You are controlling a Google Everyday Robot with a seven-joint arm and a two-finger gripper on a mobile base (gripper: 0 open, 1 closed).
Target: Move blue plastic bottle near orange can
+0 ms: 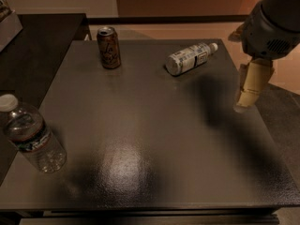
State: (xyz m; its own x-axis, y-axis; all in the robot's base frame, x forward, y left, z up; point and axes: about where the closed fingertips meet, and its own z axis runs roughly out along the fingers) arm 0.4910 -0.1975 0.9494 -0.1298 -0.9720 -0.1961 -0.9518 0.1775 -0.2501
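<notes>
**Blue plastic bottle (190, 58) down on its side at far end, well apart from orange can (108, 47); gripper (243, 101) off at the right edge**

Nearest the cam: front edge of a dark, matte table (140, 125), w/ a pale patch of glare on the top just left of centre. At the front-left corner stood a clear water bottle (30, 136), white cap on, dark label w/ red stripe round the middle, on its own and well apart from everything else.

Mid-depth, right side: the gripper hung over the table's right edge, pale tan, pointing down, under the bulky grey arm (274, 22) coming in from the top-right corner. It was fully open. Nothing seen in its hold, and it touched none of the objs. A soft shadow (213, 102) lay on the tabletop just left of it.

Further back, right of centre: the blue plastic bottle lay on its side on the table, pale label w/ dark print, small white cap aimed toward the far-right corner, base toward the middle of the table.

Far-left of that: the orange can stood upright near the back edge, silver top up, w/ bare tabletop between the two.

Beyond the table: a dark side counter (42, 41) at left, an orange-lit floor (178, 31) and the wall behind.
</notes>
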